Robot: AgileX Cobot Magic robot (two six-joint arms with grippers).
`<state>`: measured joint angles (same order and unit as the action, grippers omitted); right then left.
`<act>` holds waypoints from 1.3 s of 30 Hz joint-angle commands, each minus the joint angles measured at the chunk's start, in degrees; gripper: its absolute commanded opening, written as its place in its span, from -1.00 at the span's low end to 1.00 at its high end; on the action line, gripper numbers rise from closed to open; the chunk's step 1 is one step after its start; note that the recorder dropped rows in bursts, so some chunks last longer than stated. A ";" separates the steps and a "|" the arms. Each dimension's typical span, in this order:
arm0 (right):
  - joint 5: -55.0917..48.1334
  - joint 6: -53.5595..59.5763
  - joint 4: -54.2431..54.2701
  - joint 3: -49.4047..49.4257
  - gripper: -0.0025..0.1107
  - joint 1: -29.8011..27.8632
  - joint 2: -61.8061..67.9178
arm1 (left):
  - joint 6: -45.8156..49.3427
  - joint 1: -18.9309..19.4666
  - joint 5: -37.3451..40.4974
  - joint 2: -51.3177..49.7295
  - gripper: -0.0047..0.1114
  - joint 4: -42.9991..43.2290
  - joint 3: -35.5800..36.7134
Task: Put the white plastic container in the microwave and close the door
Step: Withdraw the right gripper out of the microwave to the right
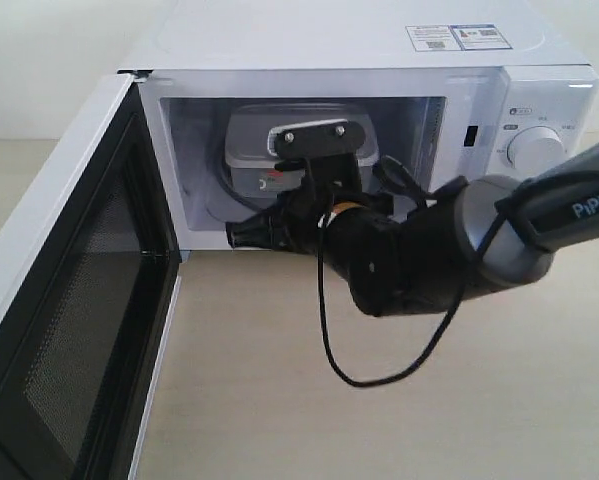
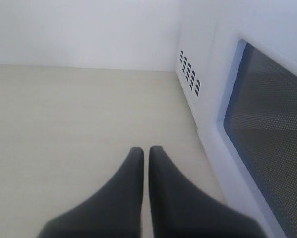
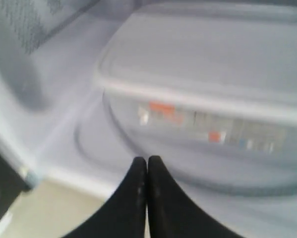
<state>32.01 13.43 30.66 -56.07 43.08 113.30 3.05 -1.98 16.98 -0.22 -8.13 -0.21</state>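
The white microwave (image 1: pixel 329 40) stands with its door (image 1: pixel 69 300) swung wide open to the left. Inside, the white plastic container (image 1: pixel 254 150) rests on the glass turntable (image 3: pixel 188 173); its lid and labelled side fill the right wrist view (image 3: pixel 203 59). My right gripper (image 1: pixel 304 200) reaches into the cavity mouth, its tips largely hidden behind its own body and camera mount. Its fingers (image 3: pixel 147 158) are shut and empty, a short way in front of the container, not touching it. My left gripper (image 2: pixel 146 148) is shut on nothing, low over the table beside the door's windowed face (image 2: pixel 267 124).
Beige tabletop spreads in front of the microwave. A loose black cable (image 1: pixel 359 375) loops down from the right arm. The control panel with a round knob (image 1: pixel 536 148) is at the right. Vent holes (image 2: pixel 189 72) mark the microwave's side wall.
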 commanded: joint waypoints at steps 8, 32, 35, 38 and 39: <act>11.34 -2.50 0.54 18.68 -0.96 8.30 -10.25 | 0.22 0.17 -0.05 0.22 -0.84 -0.43 0.21; 25.54 -4.14 6.19 46.82 -0.96 10.75 -44.59 | 0.22 0.17 -0.05 0.22 -0.84 -0.43 0.21; 21.32 1.33 8.45 46.82 -0.96 10.75 -50.24 | 0.22 0.17 -0.05 0.22 -0.84 -0.43 0.21; 17.49 7.26 13.57 46.82 -0.96 10.75 -55.00 | 0.22 0.17 -0.05 0.22 -0.84 -0.43 0.21; 16.48 9.59 15.06 46.82 -0.96 10.75 -56.54 | 0.22 0.17 -0.05 0.22 -0.84 -0.43 0.21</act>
<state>51.48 17.23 41.82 -9.67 53.70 60.40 3.05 -1.98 16.98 -0.22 -8.13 -0.21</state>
